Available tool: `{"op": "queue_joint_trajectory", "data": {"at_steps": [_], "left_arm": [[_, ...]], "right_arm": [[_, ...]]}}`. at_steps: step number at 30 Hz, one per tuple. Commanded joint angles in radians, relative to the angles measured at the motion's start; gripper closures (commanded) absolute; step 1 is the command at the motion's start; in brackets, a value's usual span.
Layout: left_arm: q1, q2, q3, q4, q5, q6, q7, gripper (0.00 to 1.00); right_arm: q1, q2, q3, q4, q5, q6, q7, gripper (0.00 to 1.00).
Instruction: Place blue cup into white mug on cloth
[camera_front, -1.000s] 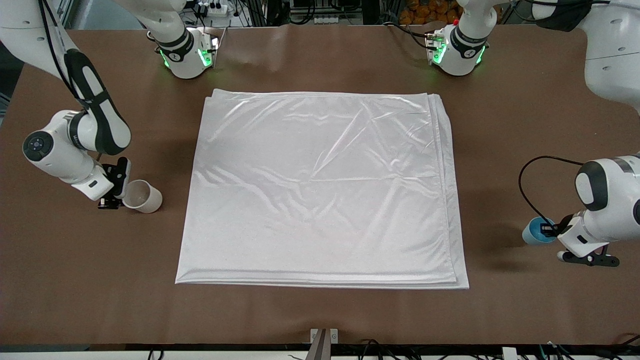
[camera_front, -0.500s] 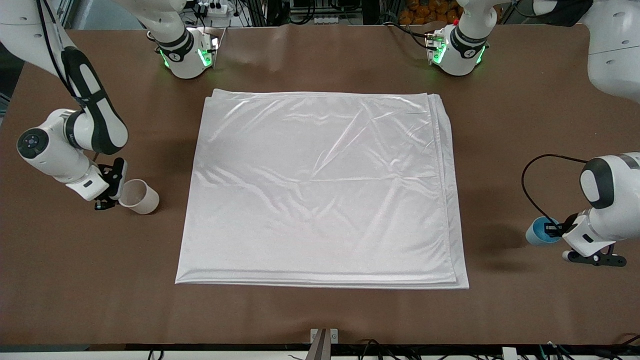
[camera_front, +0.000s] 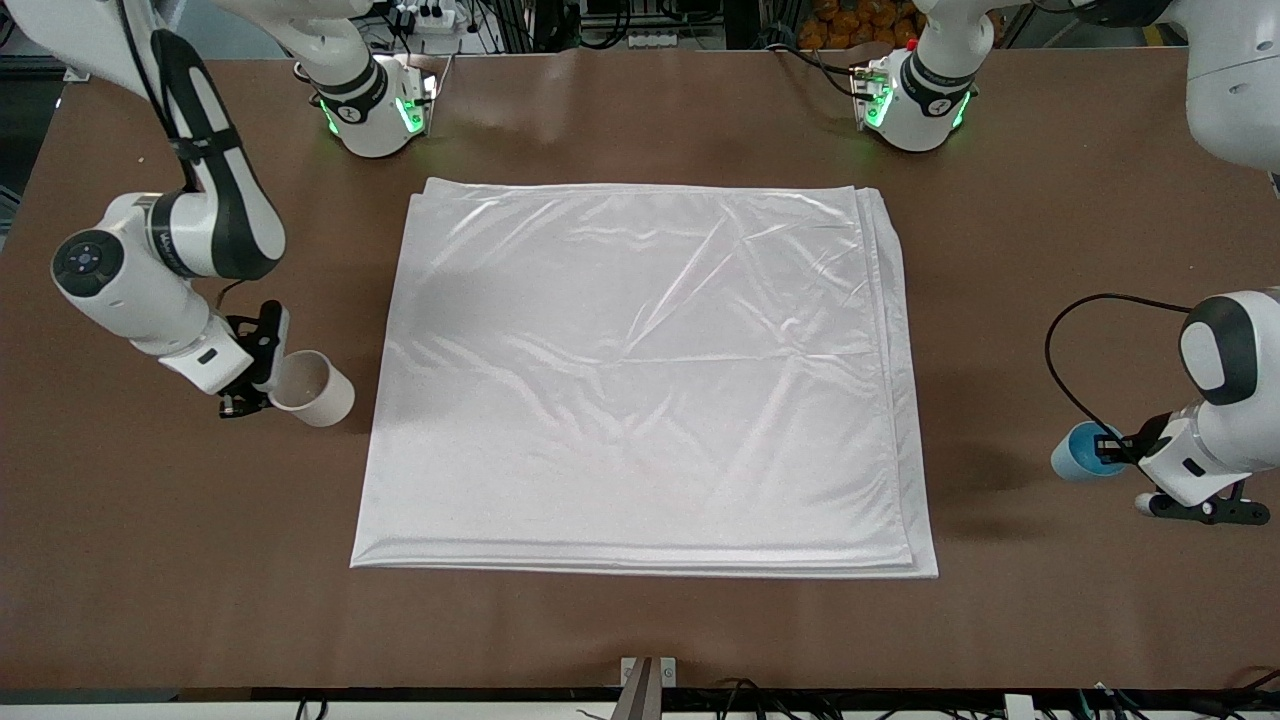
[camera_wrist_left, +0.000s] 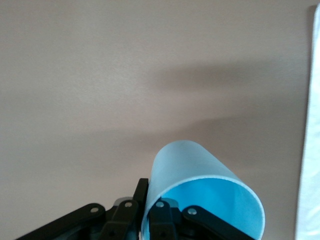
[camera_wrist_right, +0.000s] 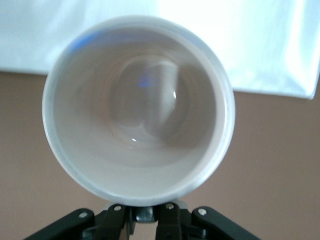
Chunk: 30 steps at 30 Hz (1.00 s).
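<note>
Your right tool (camera_front: 262, 385) has just clenched on the white mug (camera_front: 312, 389) and carried it, tilted, toward the cloth (camera_front: 640, 380), above the worktop (camera_front: 640, 630) at the right arm's end. Your left tool (camera_front: 1112, 450) stays clenched on the blue cup (camera_front: 1078, 452) at the left arm's end; both vessels are secured, so set the mug on the cloth first.

The folded white fabric cloth (camera_front: 640, 380) lay mid-table, between the cream cylindrical mug (camera_front: 315, 390) and the light-blue tapered cup (camera_front: 1076, 452), both off it.
</note>
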Motion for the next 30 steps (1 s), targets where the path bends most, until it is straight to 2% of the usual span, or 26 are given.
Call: {"op": "queue_joint_trajectory", "data": {"at_steps": [1, 9, 16, 21, 30], "left_arm": [[-0.010, -0.038, -0.012, -0.014, -0.043, -0.031, -0.055, 1.00], [-0.032, -0.049, -0.058, -0.013, -0.042, -0.048, -0.179, 1.00], [-0.081, -0.049, -0.107, -0.011, -0.042, -0.054, -0.331, 1.00], [-0.140, -0.049, -0.109, -0.011, -0.045, -0.059, -0.438, 1.00], [-0.229, -0.049, -0.121, -0.011, -0.046, -0.067, -0.594, 1.00]], "right_arm": [[0.097, -0.022, -0.003, 0.043, -0.008, -0.106, 0.142, 1.00], [0.235, -0.011, -0.003, 0.132, -0.019, -0.246, 0.360, 1.00], [0.347, 0.015, -0.003, 0.170, -0.018, -0.275, 0.532, 1.00], [0.439, 0.039, -0.005, 0.192, -0.019, -0.283, 0.673, 1.00], [0.543, 0.145, -0.003, 0.273, -0.016, -0.280, 0.816, 1.00]]}}
